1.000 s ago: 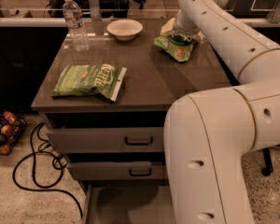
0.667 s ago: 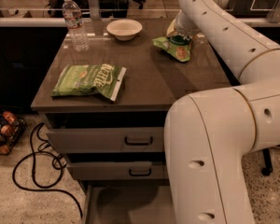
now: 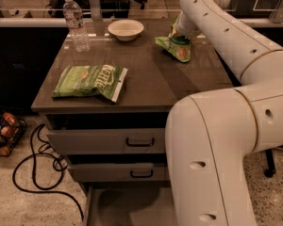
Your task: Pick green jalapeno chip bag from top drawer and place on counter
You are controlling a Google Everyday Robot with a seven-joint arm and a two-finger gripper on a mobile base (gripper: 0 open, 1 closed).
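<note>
A small green chip bag (image 3: 175, 45) lies tilted at the back right of the glossy grey-brown counter (image 3: 151, 79). Its upper end rises toward my gripper (image 3: 178, 28). The gripper is closed on the bag's top, at the end of the white arm (image 3: 226, 36), which covers most of it. A larger green chip bag (image 3: 90, 80) lies flat on the counter's front left. The top drawer (image 3: 99, 141), with its black handle (image 3: 140, 142), stands slightly out below the counter edge, with a dark gap above it.
A water bottle (image 3: 76, 23) and a white bowl (image 3: 125, 29) stand at the counter's back. A shorter drawer front (image 3: 108, 172) sits below the top one. The bottom drawer (image 3: 127, 206) is pulled out. A black cable (image 3: 35, 173) and a basket (image 3: 2, 133) lie on the floor at left.
The gripper has closed on the top of the small green bag. Nothing else has moved.
</note>
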